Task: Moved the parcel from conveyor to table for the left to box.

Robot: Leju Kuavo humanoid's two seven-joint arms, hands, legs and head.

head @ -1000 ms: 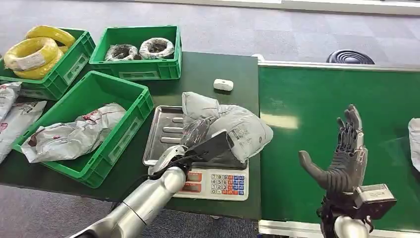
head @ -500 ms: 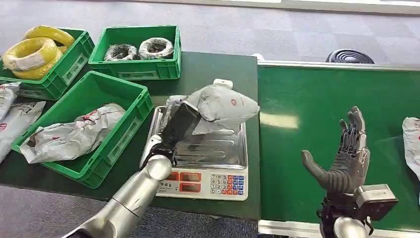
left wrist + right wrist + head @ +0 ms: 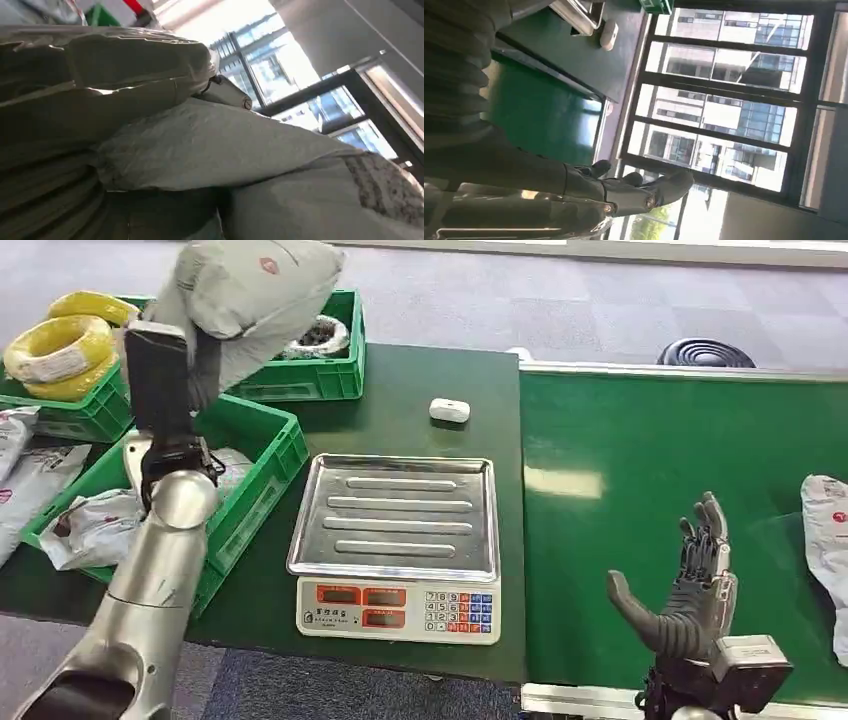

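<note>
A grey parcel (image 3: 250, 295) hangs high in the grip of the robot's left hand (image 3: 165, 370), the bag bulging out above and to the far side of the dark fingers that clutch its lower folds; in the left wrist view the crumpled plastic (image 3: 210, 150) presses right up against that hand. Below and just ahead of the hand sits the near green crate (image 3: 262, 445), which already holds another grey bag (image 3: 95, 525), with two more crates behind it, one with yellow coils (image 3: 60, 345). The steel tray of the weighing scale (image 3: 400, 515) lies bare off to the hand's inner side. Over the green conveyor (image 3: 640, 450) the right hand (image 3: 690, 585) stands upright with fingers spread and nothing in it, while a second parcel (image 3: 825, 525) rides the belt just beyond it. The step appears to be the drop into the crate: it would go best if the left hand lowers until the bag's bulk is inside the crate's walls and centred over the bag below before the fingers loosen, since a release from this height could let the limp parcel catch the rim and slide off.
</note>
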